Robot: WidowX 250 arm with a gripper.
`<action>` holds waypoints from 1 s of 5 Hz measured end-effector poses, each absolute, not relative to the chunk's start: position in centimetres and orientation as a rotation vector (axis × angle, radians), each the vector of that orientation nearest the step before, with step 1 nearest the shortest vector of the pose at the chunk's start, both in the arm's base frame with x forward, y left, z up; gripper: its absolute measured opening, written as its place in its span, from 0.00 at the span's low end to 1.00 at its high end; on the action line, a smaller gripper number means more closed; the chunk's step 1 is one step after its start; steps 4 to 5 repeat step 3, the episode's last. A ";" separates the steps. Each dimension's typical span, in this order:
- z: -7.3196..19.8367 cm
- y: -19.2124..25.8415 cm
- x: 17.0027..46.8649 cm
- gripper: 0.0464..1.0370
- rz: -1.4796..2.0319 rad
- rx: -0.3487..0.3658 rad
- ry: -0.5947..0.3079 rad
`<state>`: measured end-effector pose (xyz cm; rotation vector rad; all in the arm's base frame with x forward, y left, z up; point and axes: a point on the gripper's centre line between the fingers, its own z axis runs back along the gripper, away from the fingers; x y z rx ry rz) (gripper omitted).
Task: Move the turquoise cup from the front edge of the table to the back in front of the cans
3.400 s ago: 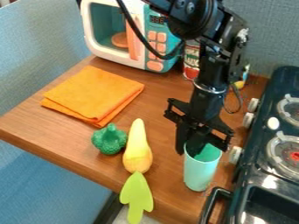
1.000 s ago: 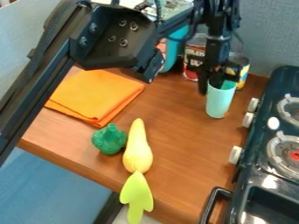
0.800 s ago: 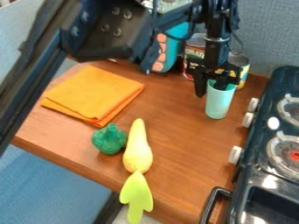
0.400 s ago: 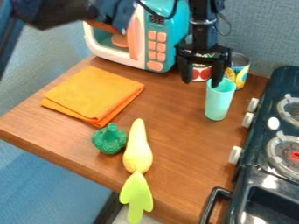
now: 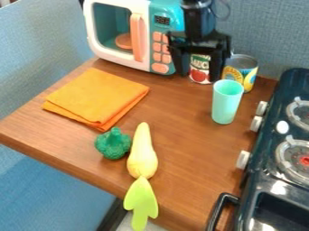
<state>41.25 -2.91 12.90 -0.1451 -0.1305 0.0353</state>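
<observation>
The 1 black arm comes in from the top edge, its wrist upright above the red-labelled can [image 5: 200, 74]. From it hangs the 1 gripper [image 5: 198, 74], pointing down, its 2 fingers spread apart with 1 on each side of that can in the view, nothing held between them.

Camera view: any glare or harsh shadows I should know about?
Camera view: white glare spots on the front of the stove, near its handle; soft sheen on the table, no hard shadow standing out; pincer very dark, hiding part of the red can.
</observation>
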 end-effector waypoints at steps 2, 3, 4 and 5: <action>12.3 -0.9 32.9 0.96 0.031 -0.007 -0.066; 12.7 -0.7 30.3 0.96 0.006 0.012 -0.068; 12.7 -0.7 30.3 0.96 0.006 0.012 -0.068; 12.7 -0.7 30.3 0.96 0.006 0.012 -0.068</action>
